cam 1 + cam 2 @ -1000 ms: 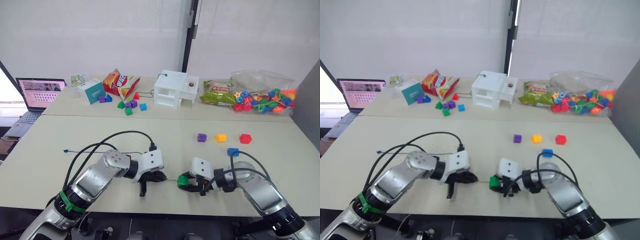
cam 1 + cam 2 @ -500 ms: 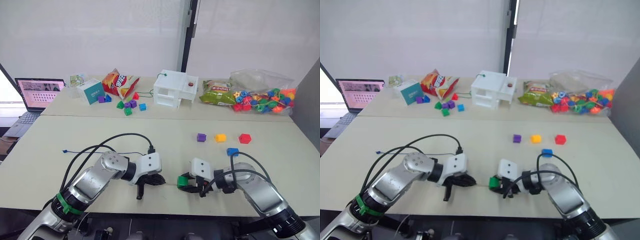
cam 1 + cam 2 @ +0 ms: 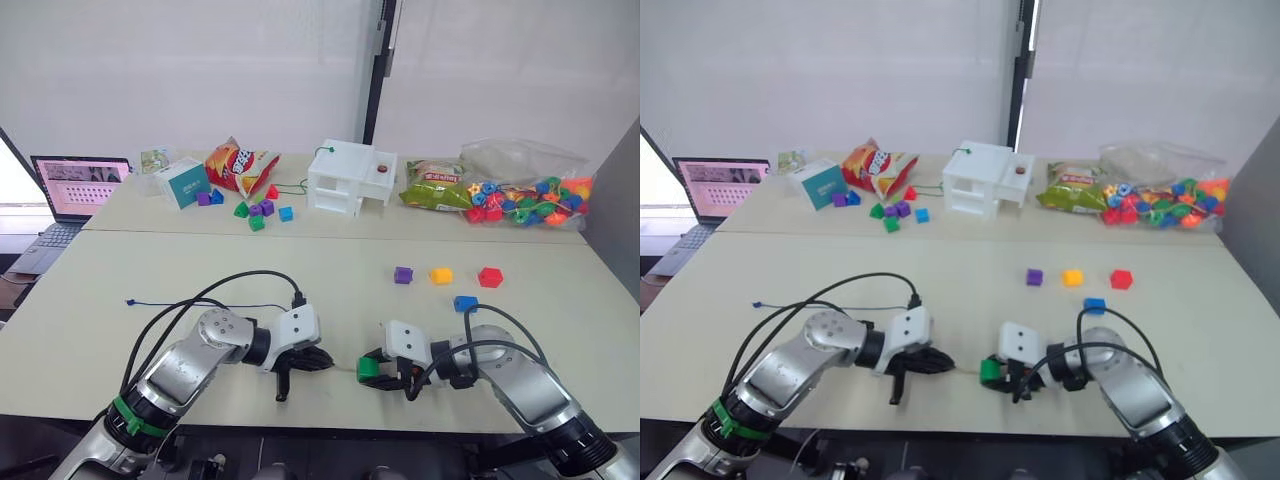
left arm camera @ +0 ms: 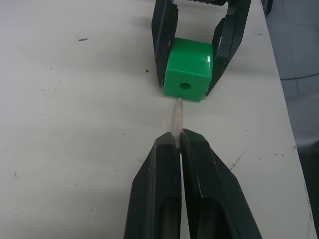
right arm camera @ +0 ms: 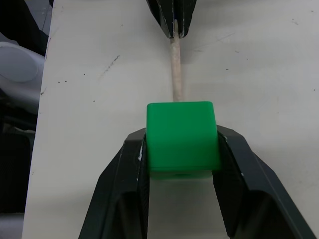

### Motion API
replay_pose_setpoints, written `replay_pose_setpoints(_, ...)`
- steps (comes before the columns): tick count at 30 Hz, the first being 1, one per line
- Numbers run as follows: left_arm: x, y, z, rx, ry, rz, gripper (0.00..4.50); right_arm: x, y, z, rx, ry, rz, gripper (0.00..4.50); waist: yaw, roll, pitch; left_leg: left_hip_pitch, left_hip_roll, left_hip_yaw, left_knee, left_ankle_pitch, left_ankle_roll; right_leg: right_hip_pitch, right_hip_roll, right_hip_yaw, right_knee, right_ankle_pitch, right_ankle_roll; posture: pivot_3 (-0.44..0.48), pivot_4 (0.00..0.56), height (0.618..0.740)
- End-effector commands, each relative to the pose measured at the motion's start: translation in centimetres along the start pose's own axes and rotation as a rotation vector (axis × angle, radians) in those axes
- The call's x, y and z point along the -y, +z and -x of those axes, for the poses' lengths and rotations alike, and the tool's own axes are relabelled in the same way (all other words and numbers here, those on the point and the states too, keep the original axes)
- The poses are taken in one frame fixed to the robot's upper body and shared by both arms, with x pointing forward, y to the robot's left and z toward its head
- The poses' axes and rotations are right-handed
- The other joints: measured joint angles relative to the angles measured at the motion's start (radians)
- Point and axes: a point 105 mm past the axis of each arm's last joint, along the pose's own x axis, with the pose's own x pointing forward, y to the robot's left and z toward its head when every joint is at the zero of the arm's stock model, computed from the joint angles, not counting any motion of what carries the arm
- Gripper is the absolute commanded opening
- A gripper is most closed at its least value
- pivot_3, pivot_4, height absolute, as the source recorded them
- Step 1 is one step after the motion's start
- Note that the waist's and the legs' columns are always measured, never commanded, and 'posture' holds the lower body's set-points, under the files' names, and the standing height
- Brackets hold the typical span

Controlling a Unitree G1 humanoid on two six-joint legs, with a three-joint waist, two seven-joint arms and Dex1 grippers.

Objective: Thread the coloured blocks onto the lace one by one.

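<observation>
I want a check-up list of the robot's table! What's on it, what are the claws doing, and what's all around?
Surface: pale table, with a second table butted behind it.
Job's things: green block faces the lace tip, which points at its hole, just short of it. Purple block, yellow block, red block and blue block wait loose. The lace trails away on the left gripper's side.
Clutter: small mixed blocks, snack bags, bagged beads, white box.
Grippers: left gripper pinches the lace tip; right gripper clamps the green block.
Cables: black cables loop over both arms.
Surroundings: laptop, white wall.
</observation>
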Motion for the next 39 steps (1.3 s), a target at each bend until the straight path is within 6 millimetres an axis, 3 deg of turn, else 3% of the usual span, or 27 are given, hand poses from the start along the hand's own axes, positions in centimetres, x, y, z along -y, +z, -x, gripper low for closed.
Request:
replay_pose_setpoints(1,0.3,0.7,0.5,0.034,-0.005,-0.024,0.0,-0.7,-1.0,-0.2,-0.026,0.043,-0.028,1.19,0.0,0.0,0.0,0.0,0.0,0.0,0.0,0.0,0.0,0.0,0.0,0.0,0.0,0.0,0.0,0.0,0.15,0.74)
replay_pose_setpoints(11,-0.2,0.3,0.9,0.04,0.027,-0.008,0.0,-0.7,-1.4,-0.1,-0.034,0.054,-0.033,1.19,0.001,0.0,0.0,0.0,0.0,0.0,0.0,0.0,0.0,0.0,0.0,0.0,0.0,0.0,0.0,0.0,0.15,0.74)
replay_pose_setpoints(21,0.0,1.5,0.9,0.112,0.019,0.01,0.0,-0.8,-1.5,-0.1,-0.035,0.058,-0.036,1.19,0.001,0.0,0.0,0.0,0.0,0.0,0.0,0.0,0.0,0.0,-0.001,0.0,0.0,0.0,0.0,0.0,0.15,0.74)
replay_pose_setpoints(39,0.6,2.0,-0.7,0.134,-0.031,0.015,0.0,-0.6,-1.2,0.2,-0.032,0.042,-0.035,1.19,0.004,0.0,0.0,0.0,-0.001,0.0,0.0,0.0,0.0,0.001,-0.001,0.0,0.0,0.0,0.0,0.0,0.15,0.74)
